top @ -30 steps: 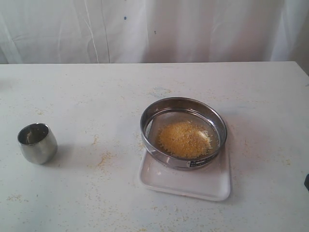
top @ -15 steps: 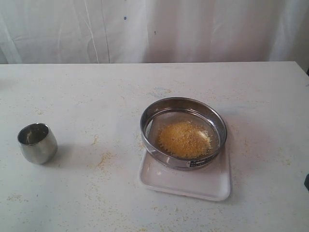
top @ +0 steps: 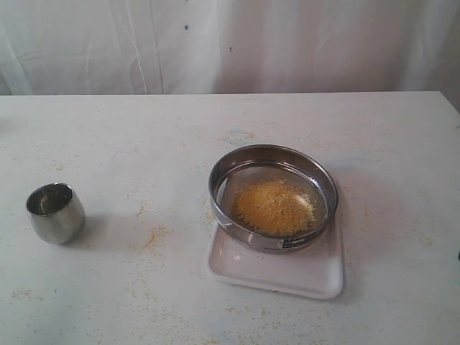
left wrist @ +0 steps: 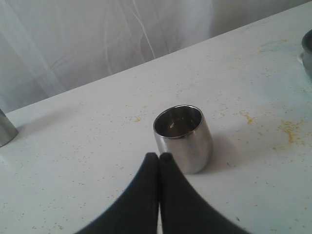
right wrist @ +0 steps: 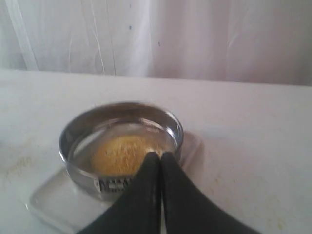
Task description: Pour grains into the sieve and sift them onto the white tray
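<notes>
The sieve [top: 273,197] rests on the white tray [top: 277,272] right of the table's middle, with a golden heap of grains [top: 274,207] on its mesh. In the right wrist view the sieve [right wrist: 122,146] and its grains [right wrist: 121,154] lie just beyond my right gripper [right wrist: 160,155], which is shut and empty; part of the white tray [right wrist: 53,204] shows below it. My left gripper [left wrist: 159,156] is shut and empty too, its tips close to a small steel cup [left wrist: 184,138]. Neither gripper appears in the exterior view.
The steel cup [top: 55,212] stands upright at the table's left side. Stray yellowish specks [top: 154,236] dot the tabletop between the cup and the tray. A white curtain [top: 230,43] hangs behind the table's far edge. Another metal object [left wrist: 6,129] shows at the left wrist view's edge.
A dark sliver at the right edge of the exterior view has nearly slipped out of sight. The sieve, tray and cup have not moved.
</notes>
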Robot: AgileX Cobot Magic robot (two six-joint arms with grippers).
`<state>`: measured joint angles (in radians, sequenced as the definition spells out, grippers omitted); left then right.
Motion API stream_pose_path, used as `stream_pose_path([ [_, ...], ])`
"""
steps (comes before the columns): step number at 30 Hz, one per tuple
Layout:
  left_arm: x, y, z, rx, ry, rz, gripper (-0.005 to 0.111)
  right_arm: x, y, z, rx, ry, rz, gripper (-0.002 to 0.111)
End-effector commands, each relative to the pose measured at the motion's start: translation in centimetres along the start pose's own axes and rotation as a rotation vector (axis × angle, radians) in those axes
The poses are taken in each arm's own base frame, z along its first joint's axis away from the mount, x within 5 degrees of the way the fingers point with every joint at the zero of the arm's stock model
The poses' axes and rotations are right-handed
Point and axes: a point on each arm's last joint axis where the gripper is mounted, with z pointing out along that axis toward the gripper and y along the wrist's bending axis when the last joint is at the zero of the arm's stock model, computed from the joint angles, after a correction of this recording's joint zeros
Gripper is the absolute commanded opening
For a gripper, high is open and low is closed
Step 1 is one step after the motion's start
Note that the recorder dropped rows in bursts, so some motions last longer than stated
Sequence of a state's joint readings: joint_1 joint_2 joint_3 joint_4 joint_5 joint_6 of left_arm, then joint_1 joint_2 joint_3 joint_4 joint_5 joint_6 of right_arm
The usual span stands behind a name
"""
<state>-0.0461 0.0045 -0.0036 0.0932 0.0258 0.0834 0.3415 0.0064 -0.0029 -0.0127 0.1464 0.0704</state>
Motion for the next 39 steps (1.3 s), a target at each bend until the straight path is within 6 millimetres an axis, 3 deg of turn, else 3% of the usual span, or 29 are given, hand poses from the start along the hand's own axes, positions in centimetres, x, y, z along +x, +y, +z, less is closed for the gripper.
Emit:
stream_pose_path([
  [1, 0.1, 0.0, 0.0, -0.001, 0.001, -0.006, 0.0, -2.0, 0.0, -0.3, -0.044, -0.229, 0.367, 0.0],
  [4, 0.1, 0.0, 0.0, -0.001, 0.001, -0.006, 0.0, -2.7, -0.1, -0.5, -0.086, -0.301, 0.651, 0.0],
  [9, 0.1, 0.0, 0.0, -0.001, 0.001, -0.006, 0.0, -2.2, 0.3, -0.4, -0.078, -0.096, 0.772, 0.0],
  [12, 0.1, 0.0, 0.0, -0.001, 0.001, -0.006, 0.0, -3.9, 0.9, -1.3, -0.103, 0.007, 0.655, 0.0],
  [16, 0.1, 0.0, 0.0, -0.001, 0.001, -0.006, 0.0, -7.9, 1.7, -1.9, -0.141, 0.147, 0.474, 0.0],
  [19, 0.1, 0.0, 0.0, -0.001, 0.001, -0.006, 0.0, -10.8, 2.4, -0.1, -0.137, 0.431, 0.275, 0.0],
  [22, 0.1, 0.0, 0.0, -0.001, 0.001, -0.006, 0.0, -13.5, 2.7, 4.4, -0.124, 0.69, 0.045, 0.0],
  [26, 0.1, 0.0, 0.0, -0.001, 0.001, -0.006, 0.0, -13.5, 3.3, 9.5, -0.196, 0.861, -0.141, 0.004],
  [28, 0.1, 0.0, 0.0, -0.001, 0.001, -0.006, 0.0, -12.6, 3.1, 14.8, -0.205, 0.915, -0.261, 0.029],
  [29, 0.1, 0.0, 0.0, -0.001, 0.001, -0.006, 0.0, -12.5, 2.8, 15.8, -0.184, 0.91, -0.277, 0.036],
  [30, 0.1, 0.0, 0.0, -0.001, 0.001, -0.006, 0.0, -12.0, 2.1, 18.4, -0.144, 0.895, -0.276, 0.055],
  [32, 0.1, 0.0, 0.0, -0.001, 0.001, -0.006, 0.0, -10.9, 1.1, 21.3, -0.094, 0.897, -0.217, 0.068],
  [34, 0.1, 0.0, 0.0, -0.001, 0.001, -0.006, 0.0, -9.1, -0.2, 25.0, -0.06, 0.959, -0.188, 0.066],
  [39, 0.1, 0.0, 0.0, -0.001, 0.001, -0.006, 0.0, -5.6, -3.5, 31.2, -0.009, 1.11, -0.122, 0.062],
])
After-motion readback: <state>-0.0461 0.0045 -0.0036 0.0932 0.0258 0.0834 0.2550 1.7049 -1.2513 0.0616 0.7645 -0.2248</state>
